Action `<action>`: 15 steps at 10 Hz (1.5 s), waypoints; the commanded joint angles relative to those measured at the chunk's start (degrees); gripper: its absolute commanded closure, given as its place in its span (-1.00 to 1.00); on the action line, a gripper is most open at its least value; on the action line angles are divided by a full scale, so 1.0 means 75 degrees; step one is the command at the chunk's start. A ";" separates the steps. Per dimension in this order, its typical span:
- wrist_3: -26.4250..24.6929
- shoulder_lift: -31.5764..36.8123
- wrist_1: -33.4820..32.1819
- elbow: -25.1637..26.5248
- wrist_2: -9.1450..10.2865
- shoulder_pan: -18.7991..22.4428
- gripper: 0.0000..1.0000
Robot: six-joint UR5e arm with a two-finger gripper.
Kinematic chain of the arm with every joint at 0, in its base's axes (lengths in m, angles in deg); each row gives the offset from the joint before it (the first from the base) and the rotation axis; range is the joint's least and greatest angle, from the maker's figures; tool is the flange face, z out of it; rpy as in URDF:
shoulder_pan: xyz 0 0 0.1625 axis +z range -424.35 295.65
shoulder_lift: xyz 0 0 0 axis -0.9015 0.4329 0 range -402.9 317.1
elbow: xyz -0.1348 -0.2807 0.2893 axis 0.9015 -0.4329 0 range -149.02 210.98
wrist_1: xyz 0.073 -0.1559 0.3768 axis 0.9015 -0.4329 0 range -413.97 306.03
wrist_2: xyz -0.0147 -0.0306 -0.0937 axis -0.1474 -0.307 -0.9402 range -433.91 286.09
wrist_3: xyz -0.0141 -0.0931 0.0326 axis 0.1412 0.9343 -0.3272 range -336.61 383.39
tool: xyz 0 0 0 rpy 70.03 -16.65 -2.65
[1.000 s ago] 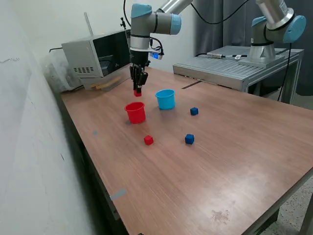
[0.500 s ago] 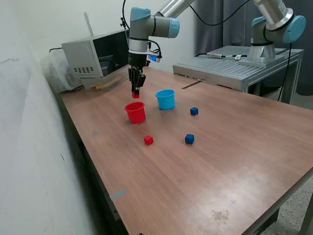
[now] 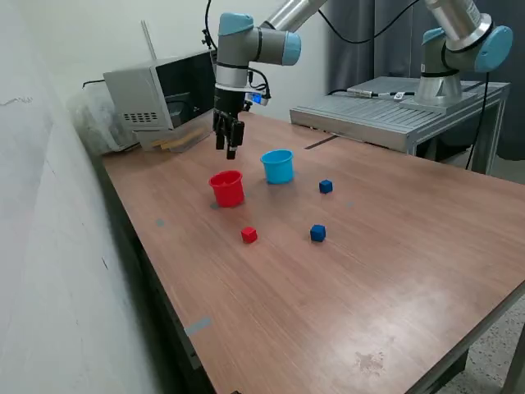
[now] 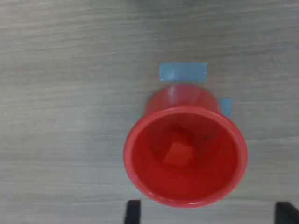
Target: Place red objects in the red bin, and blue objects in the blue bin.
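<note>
I see robotics lab: second robot arm (image 3: 459,41) on metal bench (image 3: 394,111), boxy equipment (image 3: 160,94) at wooden table (image 3: 369,271) far corner.

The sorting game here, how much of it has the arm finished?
One red cube lies inside the red cup. The gripper hangs open and empty above it. Left on the table: another red cube and two blue cubes for the blue cup.

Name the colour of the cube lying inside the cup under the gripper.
Red; the cube sits in the red cup, clearest in the wrist view.
</note>
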 commanded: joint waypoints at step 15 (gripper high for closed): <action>-0.0117 0.4205 0.2209 0.1786 -0.0071 0.2270 -1.00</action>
